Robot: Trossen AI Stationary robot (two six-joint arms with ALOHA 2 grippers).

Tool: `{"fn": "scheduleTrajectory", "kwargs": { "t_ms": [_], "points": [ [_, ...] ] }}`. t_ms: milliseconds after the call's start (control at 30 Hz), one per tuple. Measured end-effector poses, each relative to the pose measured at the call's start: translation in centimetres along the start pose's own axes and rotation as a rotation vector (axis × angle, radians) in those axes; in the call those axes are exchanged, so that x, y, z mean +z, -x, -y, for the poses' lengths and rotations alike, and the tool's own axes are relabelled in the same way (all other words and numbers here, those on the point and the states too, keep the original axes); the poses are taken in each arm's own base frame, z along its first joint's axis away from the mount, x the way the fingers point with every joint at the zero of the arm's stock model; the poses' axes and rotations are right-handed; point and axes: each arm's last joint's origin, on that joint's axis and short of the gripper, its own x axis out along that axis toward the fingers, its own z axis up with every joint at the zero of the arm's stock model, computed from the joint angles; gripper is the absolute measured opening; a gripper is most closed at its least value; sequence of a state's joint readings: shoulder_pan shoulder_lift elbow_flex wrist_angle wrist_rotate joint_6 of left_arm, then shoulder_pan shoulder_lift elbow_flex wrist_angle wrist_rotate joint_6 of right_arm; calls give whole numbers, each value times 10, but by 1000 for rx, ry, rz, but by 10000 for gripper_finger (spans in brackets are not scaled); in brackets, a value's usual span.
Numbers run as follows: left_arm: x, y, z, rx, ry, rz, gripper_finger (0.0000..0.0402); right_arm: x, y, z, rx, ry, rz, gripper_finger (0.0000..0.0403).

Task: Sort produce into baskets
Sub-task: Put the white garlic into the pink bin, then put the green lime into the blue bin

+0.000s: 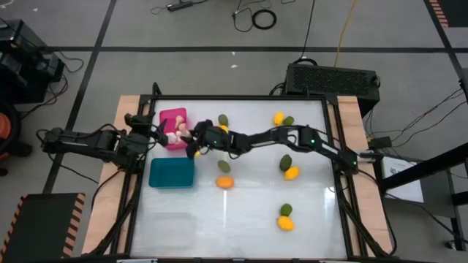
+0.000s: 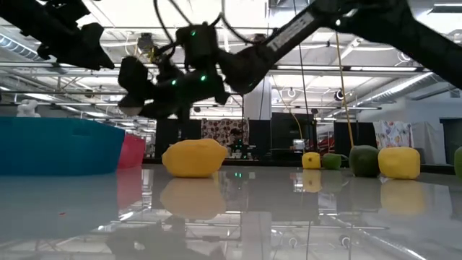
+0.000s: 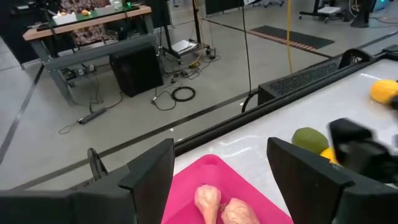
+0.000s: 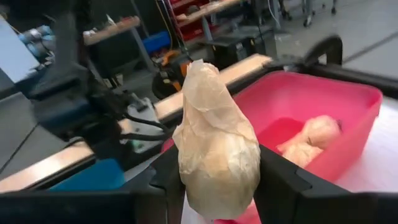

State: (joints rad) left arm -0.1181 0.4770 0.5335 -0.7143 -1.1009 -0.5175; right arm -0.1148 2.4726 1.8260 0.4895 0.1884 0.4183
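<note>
My right gripper reaches in from the table's right and is shut on a pale garlic-like bulb beside the pink basket, over its right rim. That basket holds more pale bulbs. My left gripper is open and empty, hovering over the pink basket's left side. The teal basket stands just near of the pink one. Yellow-orange and dark green fruits lie spread on the white table. I cannot make out the clear basket. My right gripper pinches the bulb's lower, rounded body between its two fingers, one on each side. The fingers come about level from the table's right. The bulb stands upright in the hold with its pointed tip up, lifted clear of the table.
Loose fruits: a green one and a green-and-orange pair close to my right arm, others at the far right, middle right and near right. A yellow fruit shows in the low view. Both arms crowd the pink basket.
</note>
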Motion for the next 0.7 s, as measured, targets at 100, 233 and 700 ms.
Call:
{"fn": "scheduleTrajectory", "kwargs": {
  "t_ms": [100,233,700],
  "points": [
    [0,0,0,12,-3,8,263,-2,-17,11,-8,-4,-33,148],
    [2,0,0,34,-17,30,263,3,-31,12,-22,53,-64,175],
    [5,0,4,-68,-48,5,263,38,-25,-5,-57,110,-175,281]
  ]
}}
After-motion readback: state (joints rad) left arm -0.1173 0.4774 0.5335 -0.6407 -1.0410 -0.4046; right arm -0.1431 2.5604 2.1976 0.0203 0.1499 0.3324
